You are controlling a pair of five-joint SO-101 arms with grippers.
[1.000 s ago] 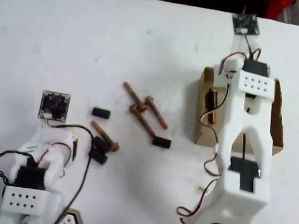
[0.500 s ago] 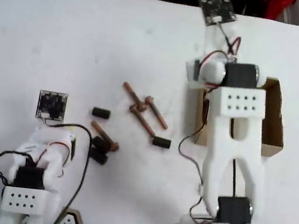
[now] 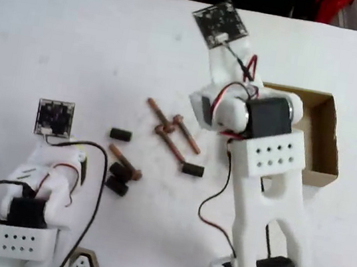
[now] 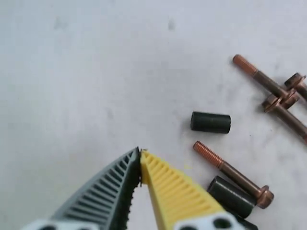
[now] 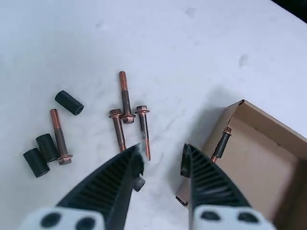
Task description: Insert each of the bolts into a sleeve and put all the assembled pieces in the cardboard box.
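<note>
Three copper bolts lie crossed in a cluster mid-table. A fourth bolt rests beside two black sleeves, and another sleeve lies apart from them. One more sleeve lies near the cluster. The cardboard box holds one bolt fitted in a sleeve. My right gripper hangs open and empty between the bolt cluster and the box. My left gripper is shut on nothing, above bare table short of the sleeves.
The white table has free room at the left and the back. The right arm covers the box's left wall in the high view. The table's far edge meets a dark background.
The right arm has swung left, away from over the box and toward the bolt cluster. The left arm has shifted a little to the left.
</note>
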